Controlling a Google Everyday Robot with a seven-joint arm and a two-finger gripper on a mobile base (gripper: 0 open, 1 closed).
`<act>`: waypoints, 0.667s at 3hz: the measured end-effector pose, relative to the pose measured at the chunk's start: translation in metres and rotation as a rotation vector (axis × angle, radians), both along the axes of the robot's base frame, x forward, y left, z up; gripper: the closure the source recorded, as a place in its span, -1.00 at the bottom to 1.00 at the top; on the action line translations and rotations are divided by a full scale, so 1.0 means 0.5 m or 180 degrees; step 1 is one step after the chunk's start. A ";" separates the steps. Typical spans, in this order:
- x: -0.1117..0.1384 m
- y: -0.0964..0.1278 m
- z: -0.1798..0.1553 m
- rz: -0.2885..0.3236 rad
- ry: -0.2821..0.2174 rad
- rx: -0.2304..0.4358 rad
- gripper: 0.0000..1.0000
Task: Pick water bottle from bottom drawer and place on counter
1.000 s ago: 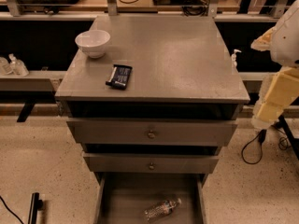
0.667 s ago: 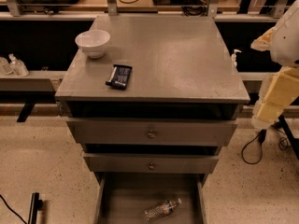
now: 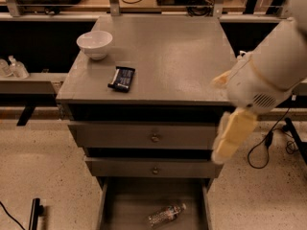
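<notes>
The big white arm (image 3: 273,66) slants down from the top right. At its end, the pale yellow gripper (image 3: 233,135) hangs pointing down.

Lab-like workroom, grey metal drawer cabinet (image 3: 144,135) just left of the jaws, black loose cables (image 3: 267,139) on speckled floor (image 3: 43,166) right of them.

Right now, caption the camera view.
Gripper hangs beside grey metal cabinet; clear crinkled water bottle lies in open grey bottom drawer.
</notes>
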State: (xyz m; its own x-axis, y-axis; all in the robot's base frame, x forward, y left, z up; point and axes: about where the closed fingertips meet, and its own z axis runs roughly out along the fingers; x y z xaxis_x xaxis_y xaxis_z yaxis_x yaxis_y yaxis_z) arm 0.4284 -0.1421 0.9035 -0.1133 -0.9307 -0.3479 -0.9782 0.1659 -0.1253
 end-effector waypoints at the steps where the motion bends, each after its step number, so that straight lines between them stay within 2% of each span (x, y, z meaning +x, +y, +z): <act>1: -0.066 0.085 -0.168 0.0254 0.0098 0.0705 -1.00; 2: -0.080 0.069 -0.174 0.0169 0.0029 0.0757 -1.00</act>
State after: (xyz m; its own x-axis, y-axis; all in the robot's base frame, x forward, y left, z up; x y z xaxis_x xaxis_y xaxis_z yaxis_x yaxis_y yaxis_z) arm 0.3884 -0.1074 0.8167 -0.0705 -0.8273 -0.5573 -0.9872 0.1380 -0.0800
